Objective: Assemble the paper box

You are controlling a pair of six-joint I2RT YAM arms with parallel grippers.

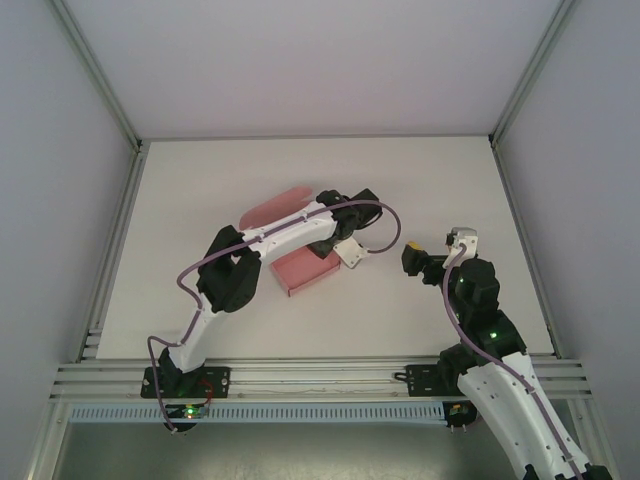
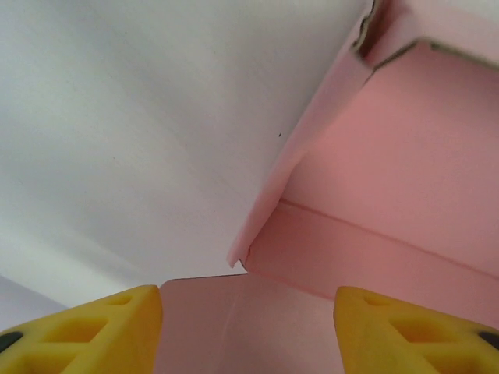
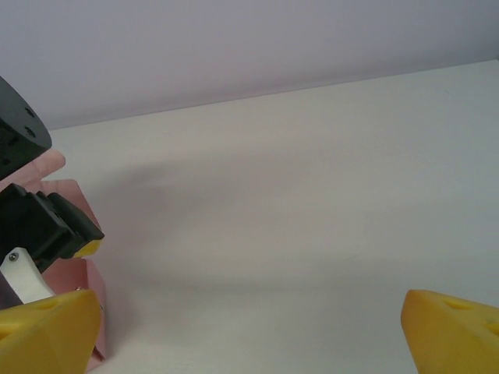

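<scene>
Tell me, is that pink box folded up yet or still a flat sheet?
Partly folded: the paper box has raised walls, but a large flap lies open behind it.

Nothing to read from where I stand: the paper box (image 1: 303,272) shows only plain pink card, and no letter, number, label or brand mark is legible on anything else.
</scene>
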